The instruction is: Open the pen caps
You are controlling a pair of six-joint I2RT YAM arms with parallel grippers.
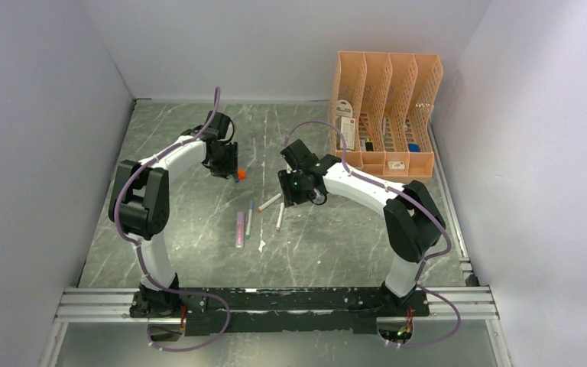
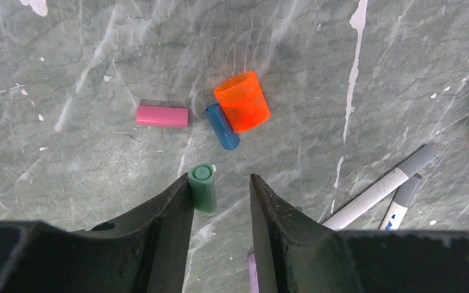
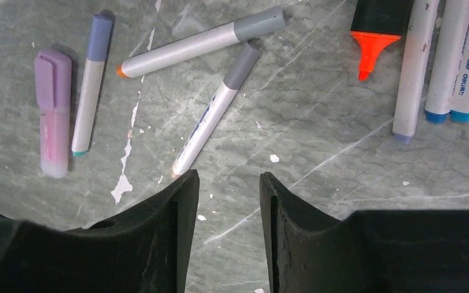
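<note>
Peach file rack (image 1: 386,115) stood at the far right corner of the bench (image 1: 199,252), four slots, back against the rear wall. The slots held cards and small packs, with one blue item in the rightmost; I could not read anything finer.

Left hand (image 2: 220,183) was open, fingers apart. The teal cap (image 2: 203,188) was up off the bench between them, against the inner face of the left finger and not clamped. Just beyond lay three more loose caps: pink cap (image 2: 162,116), blue cap (image 2: 222,126) and orange cap (image 2: 242,101), the blue touching the orange.

Right hand (image 3: 225,180) was also open, nothing between the fingers, hovering over bare bench. Ahead of it lay two grey-ended pens (image 3: 214,116) with tips exposed. The purple highlighter (image 3: 53,122) and a lilac-ended pen (image 3: 90,82) were off to one side. The black marker (image 3: 375,24), orange tip bared, and three white pens (image 3: 449,55) were at the other.

Walls closed in the left, rear and right edges. Open bench ran along the near side between the pens and the arm bases, and down the left strip.
</note>
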